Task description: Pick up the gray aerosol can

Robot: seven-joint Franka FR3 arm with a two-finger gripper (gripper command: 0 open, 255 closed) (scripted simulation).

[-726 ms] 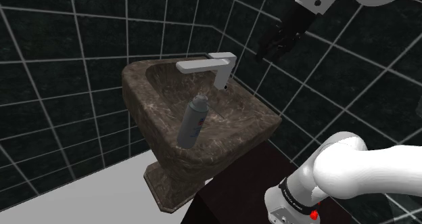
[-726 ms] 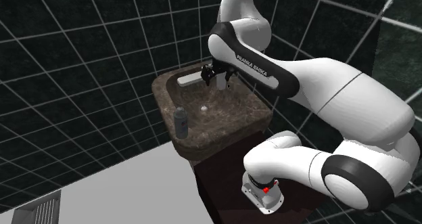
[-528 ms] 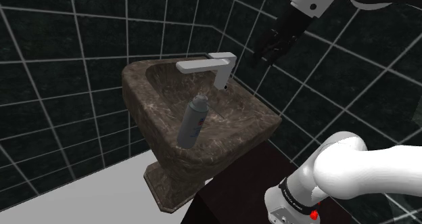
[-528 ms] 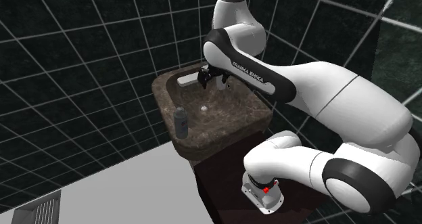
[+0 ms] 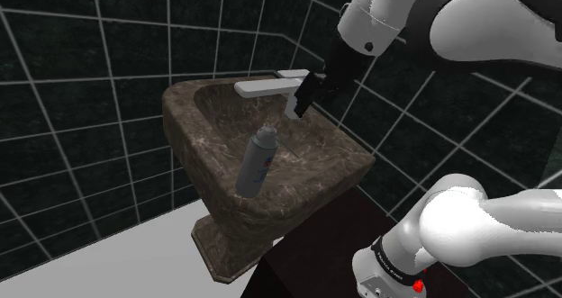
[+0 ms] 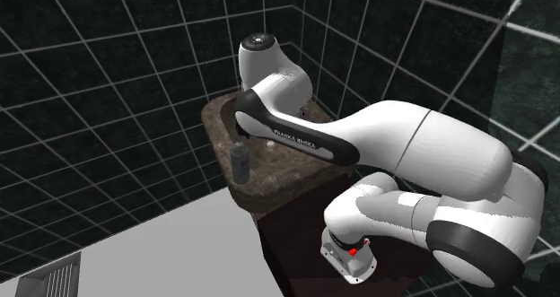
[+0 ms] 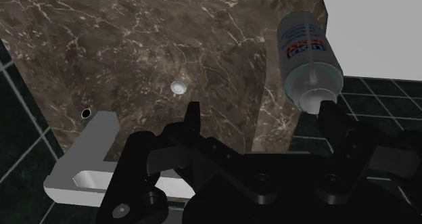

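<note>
The gray aerosol can (image 5: 259,161) stands upright on the front part of the dark marble sink (image 5: 333,157), close to its rim. I judge it to be a stiff, rather light cylinder with a smooth wall that may slip, and tall enough to tip easily. The best hold seems to be the middle of its body, below the cap. The gripper (image 7: 262,114) hangs near the gray faucet (image 5: 270,85), fingers spread apart and empty, the can not between them.

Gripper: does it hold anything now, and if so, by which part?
Nothing is held. The gripper is open above the sink, and the gray aerosol can stands on its rim, clear of both fingers.
</note>
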